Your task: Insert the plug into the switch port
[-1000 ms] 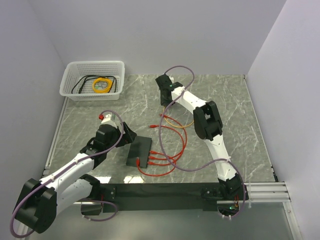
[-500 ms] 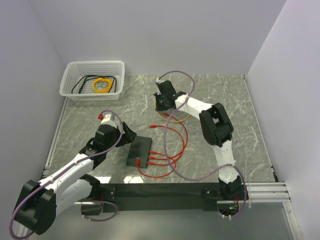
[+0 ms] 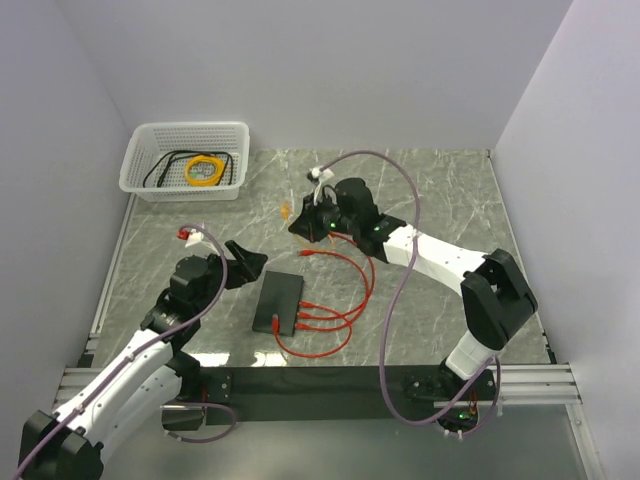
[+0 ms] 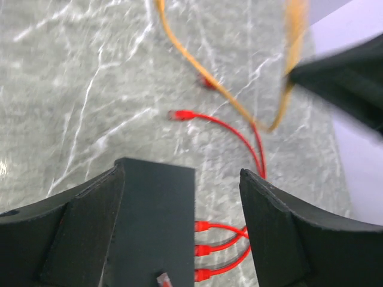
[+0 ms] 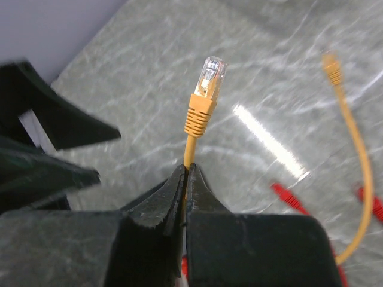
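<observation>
The black switch box [image 3: 279, 302] lies flat on the marble table, with three red plugs [image 3: 304, 316] in sockets on its right side [image 4: 195, 209]; no single switch port can be made out. The free red plug [image 3: 303, 253] [image 4: 178, 114] lies on the table just behind the box, touching nothing. My left gripper [image 3: 251, 262] [image 4: 182, 170] is open, hovering over the box's left rear corner and holding nothing. My right gripper [image 3: 296, 222] [image 5: 187, 168] is shut on the orange-yellow cord just below its connector [image 5: 206, 95], lifted above the table behind the red plug.
A white mesh basket [image 3: 140, 172] stands at the back left, holding a yellow coil [image 3: 204, 170] and a black cord. Red cord loops [image 3: 345, 300] spread right of the box. The orange cord's other end [image 5: 330, 63] trails on the table.
My right gripper closed on the orange-yellow cord and carried it left and nearer, lifting its connector. My left arm rose a little.
</observation>
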Available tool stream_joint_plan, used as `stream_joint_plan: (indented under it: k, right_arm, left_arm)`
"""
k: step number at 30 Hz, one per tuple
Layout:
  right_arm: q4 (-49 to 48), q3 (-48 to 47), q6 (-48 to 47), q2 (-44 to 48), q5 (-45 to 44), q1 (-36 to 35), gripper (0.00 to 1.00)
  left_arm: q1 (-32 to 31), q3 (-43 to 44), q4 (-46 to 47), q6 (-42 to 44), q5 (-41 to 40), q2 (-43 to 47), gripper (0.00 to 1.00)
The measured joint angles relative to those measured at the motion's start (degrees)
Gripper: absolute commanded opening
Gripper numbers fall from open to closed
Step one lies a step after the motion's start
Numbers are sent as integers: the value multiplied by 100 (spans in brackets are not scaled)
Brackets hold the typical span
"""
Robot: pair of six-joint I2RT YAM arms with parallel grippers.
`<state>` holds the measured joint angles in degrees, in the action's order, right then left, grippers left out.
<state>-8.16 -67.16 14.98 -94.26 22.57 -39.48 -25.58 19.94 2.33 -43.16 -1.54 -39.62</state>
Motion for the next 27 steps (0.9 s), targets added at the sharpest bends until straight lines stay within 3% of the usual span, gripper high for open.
stream_joint_plan:
  k: [8, 27]
  right_arm:
    - [4, 459, -140, 72, 46, -431, 0]
    - [-586, 988, -203, 544, 798, -640, 0]
  left_arm:
    - [0, 251, 2, -114, 24, 525, 75]
    - [0, 420, 533, -520, 24, 479, 69]
